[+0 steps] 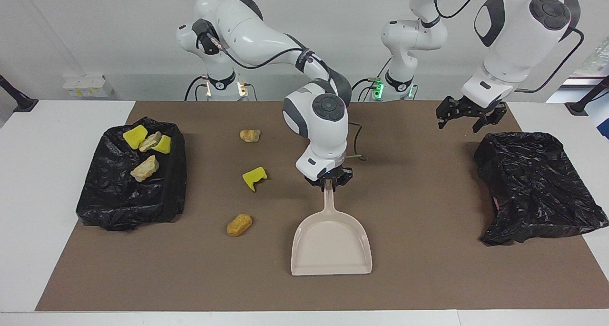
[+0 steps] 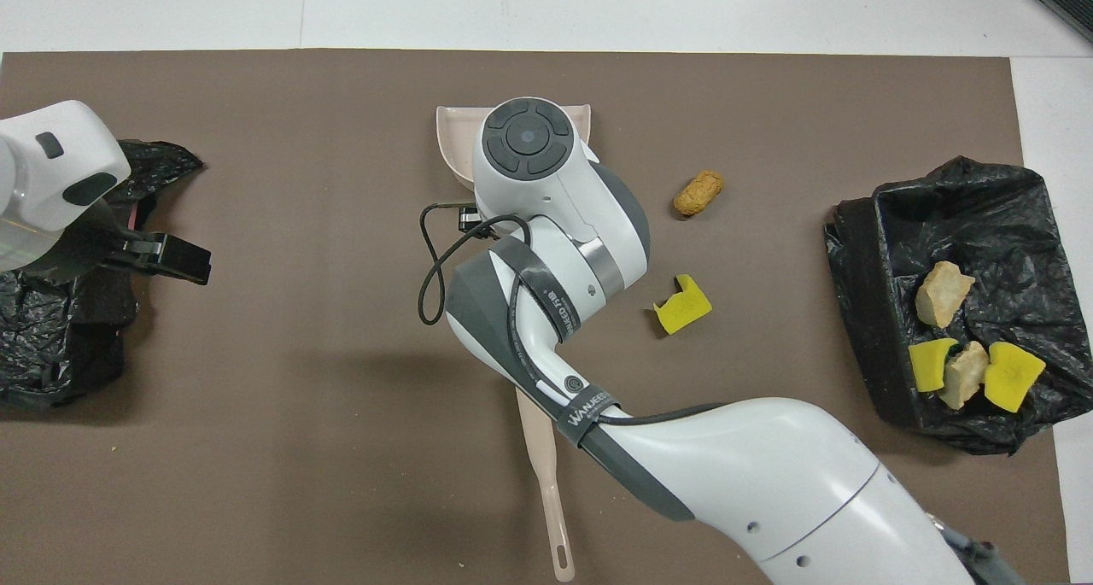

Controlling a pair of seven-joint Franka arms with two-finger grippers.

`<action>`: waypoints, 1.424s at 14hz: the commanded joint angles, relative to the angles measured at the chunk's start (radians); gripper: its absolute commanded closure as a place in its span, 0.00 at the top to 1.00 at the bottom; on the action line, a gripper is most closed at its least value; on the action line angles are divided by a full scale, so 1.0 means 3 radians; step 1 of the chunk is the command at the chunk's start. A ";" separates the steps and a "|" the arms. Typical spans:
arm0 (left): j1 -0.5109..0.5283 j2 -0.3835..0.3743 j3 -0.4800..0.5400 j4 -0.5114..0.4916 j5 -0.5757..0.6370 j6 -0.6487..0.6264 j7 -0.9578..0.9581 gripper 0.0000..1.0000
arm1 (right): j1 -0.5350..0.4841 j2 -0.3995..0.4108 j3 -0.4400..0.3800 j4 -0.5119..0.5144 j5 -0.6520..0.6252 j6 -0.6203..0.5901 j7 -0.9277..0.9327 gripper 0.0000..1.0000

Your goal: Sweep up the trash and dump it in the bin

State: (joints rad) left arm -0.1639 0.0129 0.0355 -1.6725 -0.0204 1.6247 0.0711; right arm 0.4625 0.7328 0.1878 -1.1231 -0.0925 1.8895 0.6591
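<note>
At mid-tabletop (image 1: 428, 278), the dustpan (image 1: 331, 242) handle is clenched in the right gripper (image 1: 329, 179) fingers; three trash lumps (image 1: 254, 177) lie loose at its nine o'clock, four binned (image 1: 133, 207). Scooping is judged next. The left gripper (image 1: 468, 116) waits, fingers released.

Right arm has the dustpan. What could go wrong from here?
The dustpan opens away from the robots, while the loose trash lies beside it toward the right arm's end; the right pincer may shove pieces aside, not scoop. The left pincer, over the black bag, holds no brush to help.
</note>
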 commanded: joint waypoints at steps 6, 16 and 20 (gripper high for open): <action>-0.0159 0.0080 0.0040 -0.0065 -0.0034 0.0316 -0.0022 1.00 | -0.0044 -0.0254 0.0018 -0.0367 0.0247 0.0006 0.0048 0.47; -0.0537 0.0692 0.0040 0.0001 -0.0101 0.1046 -0.0302 1.00 | -0.0069 -0.0937 0.0023 -0.0841 0.0262 -0.0423 0.0007 1.00; -0.0813 0.0943 0.0040 0.0002 -0.0111 0.1430 -0.0584 1.00 | 0.0017 -0.1873 0.0023 -0.2042 0.0512 -0.0357 -0.0009 1.00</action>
State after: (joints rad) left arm -0.3755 0.2666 0.0314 -1.6808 -0.0461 2.0119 -0.0578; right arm 0.4653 0.3603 0.1918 -1.4723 0.0095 1.7319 0.6593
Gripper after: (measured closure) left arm 0.000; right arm 0.000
